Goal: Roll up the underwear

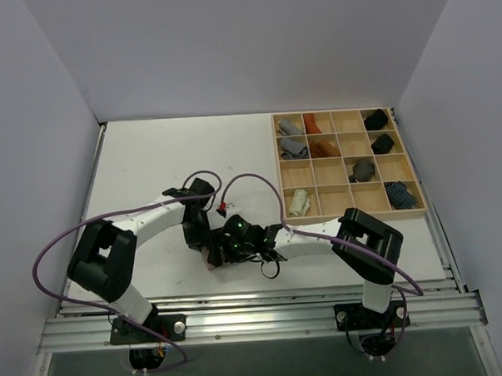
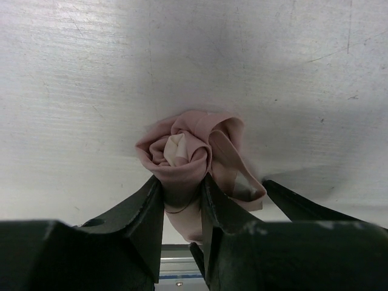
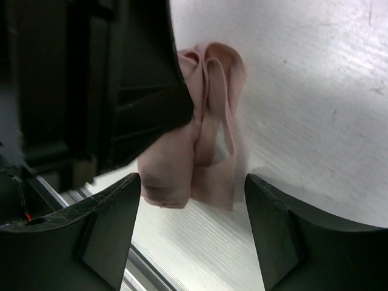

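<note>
Item 1, near edge: pink underwear [image 2: 191,145], partly rolled, pinched mid-length in my left gripper [image 2: 180,182].
Item 2: right gripper [image 3: 193,182], jaws spread wide, holding nothing, straddling the roll's end. The roll's long axis runs away between them.
Item 3, far right: tray [image 1: 277,166] of rolls.

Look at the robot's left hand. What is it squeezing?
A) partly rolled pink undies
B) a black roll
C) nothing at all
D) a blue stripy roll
A: in the left wrist view, the left gripper has both fingers pinched on the pink underwear roll, which shows a swirl at its end. The right gripper stands open around it.
</note>
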{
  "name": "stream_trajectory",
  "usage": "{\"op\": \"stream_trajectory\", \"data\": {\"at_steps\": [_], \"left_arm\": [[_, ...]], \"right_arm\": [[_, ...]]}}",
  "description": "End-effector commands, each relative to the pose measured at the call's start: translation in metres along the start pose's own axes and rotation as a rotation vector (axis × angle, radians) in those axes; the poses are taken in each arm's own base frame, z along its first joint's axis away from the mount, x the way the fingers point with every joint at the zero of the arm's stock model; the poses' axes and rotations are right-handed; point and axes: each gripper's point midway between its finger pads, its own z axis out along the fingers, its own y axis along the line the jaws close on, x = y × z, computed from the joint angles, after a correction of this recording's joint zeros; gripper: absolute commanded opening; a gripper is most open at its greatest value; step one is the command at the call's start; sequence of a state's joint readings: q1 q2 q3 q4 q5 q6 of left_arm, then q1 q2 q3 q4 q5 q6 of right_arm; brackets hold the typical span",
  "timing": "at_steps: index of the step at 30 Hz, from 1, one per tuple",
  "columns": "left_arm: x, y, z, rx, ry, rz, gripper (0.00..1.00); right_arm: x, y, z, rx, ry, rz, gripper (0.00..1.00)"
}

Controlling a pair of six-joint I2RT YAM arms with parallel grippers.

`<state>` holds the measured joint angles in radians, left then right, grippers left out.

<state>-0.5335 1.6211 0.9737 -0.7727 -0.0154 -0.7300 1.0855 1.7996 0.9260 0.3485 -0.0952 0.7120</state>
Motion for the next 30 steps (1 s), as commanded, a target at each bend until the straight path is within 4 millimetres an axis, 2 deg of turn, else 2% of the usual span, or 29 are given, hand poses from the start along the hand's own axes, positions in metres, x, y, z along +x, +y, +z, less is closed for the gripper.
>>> {"op": "stream_trajectory", "data": {"at_steps": [1, 2, 4, 6, 7, 9, 10, 12, 13, 14, 16, 17, 30], "left_arm": [[0.012, 0.014, 0.003, -0.100, 0.049, 0.002, 0.03], [0.014, 0.015, 0.002, -0.110, 0.059, 0.003, 0.02], [0.014, 0.012, 0.001, -0.108, 0.064, -0.006, 0.02], [0.017, 0.010, -0.001, -0.112, 0.083, -0.011, 0.02], [0.017, 0.009, -0.004, -0.113, 0.089, -0.011, 0.02], [0.018, 0.008, -0.004, -0.123, 0.105, -0.011, 0.02], [0.017, 0.005, -0.006, -0.117, 0.106, -0.012, 0.02], [0.018, 0.007, -0.007, -0.132, 0.119, -0.015, 0.02], [0.018, 0.006, -0.008, -0.131, 0.122, -0.016, 0.02], [0.018, 0.006, -0.008, -0.130, 0.121, -0.017, 0.02], [0.019, 0.006, -0.008, -0.131, 0.123, -0.022, 0.02], [0.020, 0.006, -0.008, -0.130, 0.128, -0.022, 0.02], [0.027, 0.010, -0.004, -0.149, 0.159, -0.035, 0.02]], "right_arm": [[-0.015, 0.023, 0.003, -0.050, -0.036, -0.028, 0.65], [-0.021, 0.024, 0.000, -0.030, -0.067, -0.037, 0.65], [-0.016, 0.032, -0.005, 0.010, -0.078, -0.083, 0.65], [-0.026, 0.031, -0.014, 0.107, -0.153, -0.147, 0.63], [-0.018, 0.041, -0.017, 0.115, -0.160, -0.190, 0.63], [-0.019, 0.037, -0.020, 0.186, -0.189, -0.249, 0.63], [-0.020, 0.041, -0.021, 0.199, -0.201, -0.270, 0.62], [-0.013, 0.041, -0.019, 0.245, -0.202, -0.333, 0.61], [-0.015, 0.047, -0.019, 0.250, -0.214, -0.348, 0.61], [-0.009, 0.049, -0.016, 0.261, -0.209, -0.376, 0.60], [-0.007, 0.046, -0.014, 0.312, -0.211, -0.421, 0.60], [-0.006, 0.054, -0.011, 0.323, -0.216, -0.438, 0.59], [0.007, 0.033, 0.008, 0.466, -0.181, -0.546, 0.59]]}}
